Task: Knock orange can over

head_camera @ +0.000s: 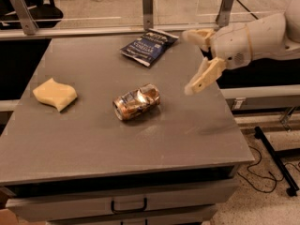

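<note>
- Nearest me is the cabinet front under the table, with a drawer (126,201) and its dark handle; the bottom of it is cut off by the frame.
- Down on the speckled floor, below and to the view's right of the gripper, a thin cable (260,172) loops beside a black stand foot (275,162).
- The grey tabletop (154,149) is flat and matte, with a faint pale smear near its right edge.
- The orange can (137,101) lies on its side about mid-table, silver end turned toward me. It is to the view's left of the gripper and a bit nearer me, clearly apart from it.
- The yellow sponge (55,93) sits much farther left of the gripper, well apart from the can.
- The gripper (186,62) hangs over the table's right side, its two tan fingers (205,75) spread wide with nothing between them.
- Its white arm (255,41) runs off the right edge of the frame, so the rest of it is hidden.
- The dark blue snack bag (149,46) lies flat beyond the can, left of the upper finger; its print is too blurred to read.
- Farthest back stand a metal rail with upright posts (148,6) and a clear panel.
</note>
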